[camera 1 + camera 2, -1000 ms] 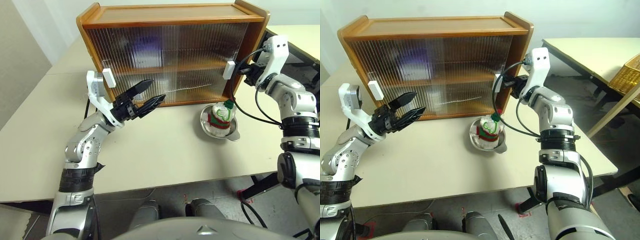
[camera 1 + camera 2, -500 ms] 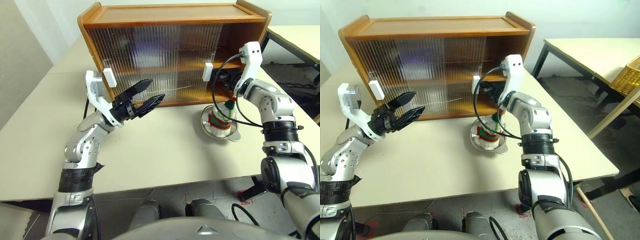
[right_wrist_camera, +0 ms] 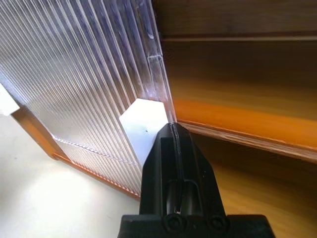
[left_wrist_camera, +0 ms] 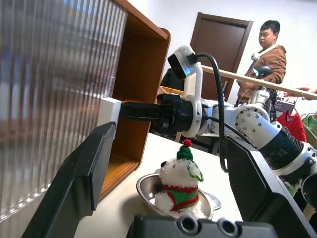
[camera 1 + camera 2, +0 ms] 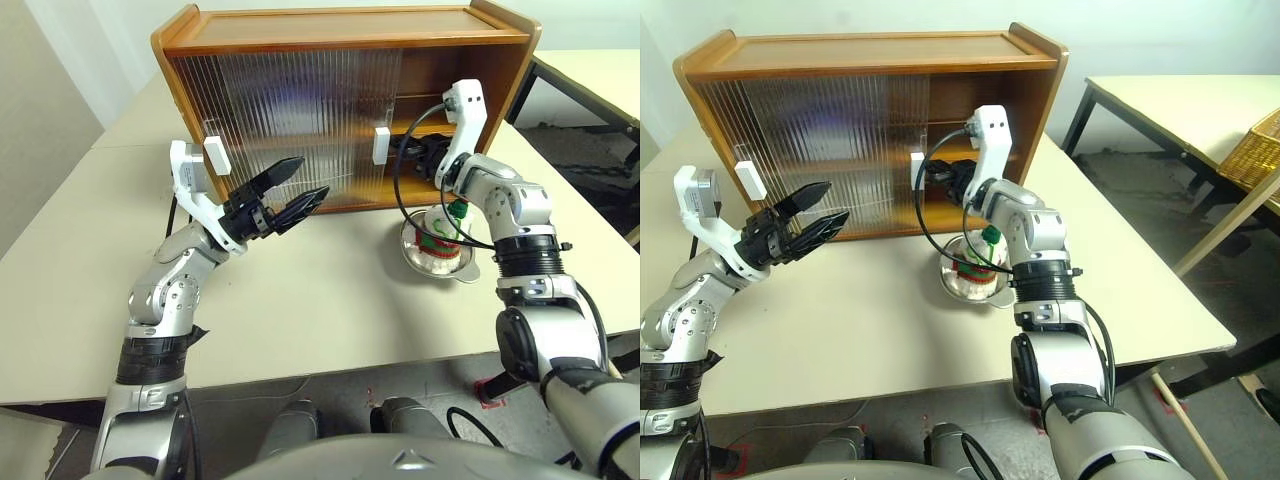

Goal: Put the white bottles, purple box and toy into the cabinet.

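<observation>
The brown cabinet [image 5: 340, 40] stands at the back of the table. My right gripper [image 5: 398, 152] is shut, its tip pressed against the white handle [image 3: 143, 121] of the right ribbed door [image 5: 340, 110], and the cabinet's right end stands open. The toy [image 5: 440, 228], a fluffy white plush with red and green trim, sits in a metal bowl [image 5: 462, 268] in front of that opening. My left gripper [image 5: 312, 177] hovers open before the left door, holding nothing. A faint purple blur [image 5: 300, 95] behind the ribbed door may be the purple box. The white bottles are hidden.
The left door's white handle [image 5: 215, 155] is just beyond my left wrist. A second table [image 5: 1200, 110] with a wicker basket [image 5: 1255, 150] stands to the right across a gap. A person [image 4: 265, 49] stands in the background.
My right gripper has moved left with the door handle, sliding the right door left and opening the cabinet's right end. The left arm has stayed still.
</observation>
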Controlling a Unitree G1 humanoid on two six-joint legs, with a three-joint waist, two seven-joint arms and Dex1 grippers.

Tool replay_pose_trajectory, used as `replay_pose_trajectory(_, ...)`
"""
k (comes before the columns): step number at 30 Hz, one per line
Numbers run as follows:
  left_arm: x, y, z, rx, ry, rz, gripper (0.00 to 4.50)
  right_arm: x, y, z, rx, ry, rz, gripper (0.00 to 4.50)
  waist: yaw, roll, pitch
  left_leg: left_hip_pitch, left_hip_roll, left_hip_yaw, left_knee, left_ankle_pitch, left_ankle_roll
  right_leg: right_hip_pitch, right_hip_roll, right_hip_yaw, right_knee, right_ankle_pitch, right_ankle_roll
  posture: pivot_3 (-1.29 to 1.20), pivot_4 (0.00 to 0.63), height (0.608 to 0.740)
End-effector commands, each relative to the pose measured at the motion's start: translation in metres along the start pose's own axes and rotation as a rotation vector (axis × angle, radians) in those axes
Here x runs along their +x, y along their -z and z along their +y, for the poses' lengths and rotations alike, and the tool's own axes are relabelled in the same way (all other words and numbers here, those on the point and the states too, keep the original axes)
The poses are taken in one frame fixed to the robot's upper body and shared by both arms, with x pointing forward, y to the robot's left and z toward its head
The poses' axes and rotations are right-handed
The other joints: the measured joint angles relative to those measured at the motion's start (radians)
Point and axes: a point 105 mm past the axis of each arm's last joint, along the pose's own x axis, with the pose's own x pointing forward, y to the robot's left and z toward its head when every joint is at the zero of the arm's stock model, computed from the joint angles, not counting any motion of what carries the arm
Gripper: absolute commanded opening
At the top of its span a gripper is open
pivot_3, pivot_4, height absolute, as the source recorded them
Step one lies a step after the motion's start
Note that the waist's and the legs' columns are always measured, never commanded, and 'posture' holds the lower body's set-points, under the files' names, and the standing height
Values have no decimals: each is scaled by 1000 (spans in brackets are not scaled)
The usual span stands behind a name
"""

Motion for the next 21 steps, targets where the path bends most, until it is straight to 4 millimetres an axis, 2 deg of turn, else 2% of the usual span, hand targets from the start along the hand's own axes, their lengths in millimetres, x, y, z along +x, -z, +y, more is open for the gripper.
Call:
replay_pose_trajectory(1, -1, -2, 0, 21, -3, 3, 4500, 7, -1, 8, 3, -37, -1, 20, 0, 0, 0, 0, 0, 0, 0, 0, 0, 0, 0, 0, 0, 0, 0, -6, 0, 740)
replay_pose_trajectory(7, -2, -2, 0, 26, -9, 6, 4500, 13, 0, 14, 6, -57, -4, 20, 0, 0, 0, -1, 0, 0, 0, 0, 0, -1, 0, 0, 0, 0, -1, -1, 0, 740)
replay_pose_trajectory(9, -2, -2, 0, 26, -9, 6, 4500, 12, -1, 13, 3, -55, -6, 20, 1, 0, 0, -1, 1, 0, 0, 0, 0, -1, 1, 0, 0, 0, -2, -4, 0, 740)
replay_pose_trajectory(11, -1, -2, 0, 25, -7, 6, 4500, 7, -5, 3, -10, -30, -16, 20, 1, 0, 0, -1, 1, 0, 0, 0, 0, -1, 1, 0, 0, 0, -2, -10, 0, 740)
replay_pose_trajectory(16, 1, 0, 0, 18, 3, 7, 4500, -17, -17, -24, -86, 41, -53, 20, 6, 0, 0, -2, 1, 0, 1, 0, 0, -1, 1, -1, 0, 0, -3, -37, 0, 740)
replay_pose_trajectory(18, 2, 2, 0, 9, 6, 3, 4500, -30, -18, -34, -171, 58, -61, 20, 7, 0, 0, -2, 1, 0, 1, 0, 0, -1, 0, -1, 0, 1, -3, -48, 0, 740)
replay_pose_trajectory(21, 5, 7, -4, -8, 28, 9, 4500, -52, -19, -46, -192, 83, -92, 20, 5, 0, 0, -3, 1, 1, 2, 0, 0, -1, 0, -1, 0, 1, -3, -75, 0, 740)
